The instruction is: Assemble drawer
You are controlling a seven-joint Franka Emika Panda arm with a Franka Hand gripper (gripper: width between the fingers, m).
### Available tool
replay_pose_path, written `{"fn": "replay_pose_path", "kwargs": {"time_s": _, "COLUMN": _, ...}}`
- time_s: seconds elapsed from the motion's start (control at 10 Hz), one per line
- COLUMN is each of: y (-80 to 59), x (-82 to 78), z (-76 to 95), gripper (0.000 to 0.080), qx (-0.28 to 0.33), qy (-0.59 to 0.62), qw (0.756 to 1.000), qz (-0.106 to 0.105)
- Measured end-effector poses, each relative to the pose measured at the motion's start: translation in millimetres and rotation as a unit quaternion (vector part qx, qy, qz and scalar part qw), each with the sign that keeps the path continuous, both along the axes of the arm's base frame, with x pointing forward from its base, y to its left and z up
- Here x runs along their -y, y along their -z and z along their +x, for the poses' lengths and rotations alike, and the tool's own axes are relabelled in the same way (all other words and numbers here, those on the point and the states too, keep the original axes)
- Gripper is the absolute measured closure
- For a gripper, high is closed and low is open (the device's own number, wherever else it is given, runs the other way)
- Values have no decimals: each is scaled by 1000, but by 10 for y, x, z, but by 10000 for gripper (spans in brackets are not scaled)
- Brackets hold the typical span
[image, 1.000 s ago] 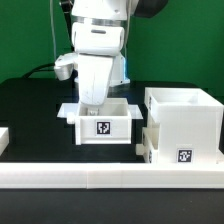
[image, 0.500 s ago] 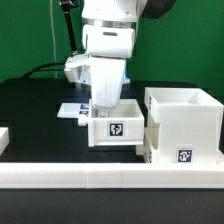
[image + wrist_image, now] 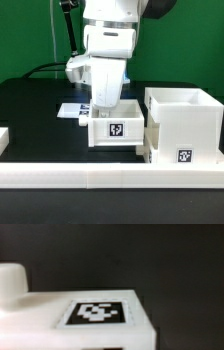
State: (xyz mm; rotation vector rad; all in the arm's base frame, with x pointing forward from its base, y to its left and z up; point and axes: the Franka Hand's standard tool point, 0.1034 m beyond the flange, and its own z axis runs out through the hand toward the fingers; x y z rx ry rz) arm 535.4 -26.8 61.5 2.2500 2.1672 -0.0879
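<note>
A small white open drawer box (image 3: 117, 130) with a black-and-white tag on its front is held just above the table's middle, right beside the larger white drawer housing (image 3: 183, 125) on the exterior view's right. My gripper (image 3: 104, 108) reaches down into the small box at its wall on the exterior view's left. The fingertips are hidden by the box. The wrist view shows the box's white surface (image 3: 40, 328) and its tag (image 3: 98, 313) very close and blurred.
The marker board (image 3: 70, 111) lies behind the small box on the exterior view's left. A long white ledge (image 3: 100, 178) runs along the front. A white piece (image 3: 4, 137) shows at the left edge. The table top is black.
Over the last second the small box and my gripper moved together toward the exterior view's right, up to the housing, which uncovered the marker board. No change in the last half second.
</note>
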Motion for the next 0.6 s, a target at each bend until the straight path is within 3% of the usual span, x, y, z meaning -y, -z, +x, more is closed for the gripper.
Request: {"fn": "replay_pose_path", "kwargs": {"time_s": 0.6, "y": 54, "x": -10, "z": 16, "gripper": 757, "qx": 0, "qy": 2, "qw": 1000, "qz": 0}}
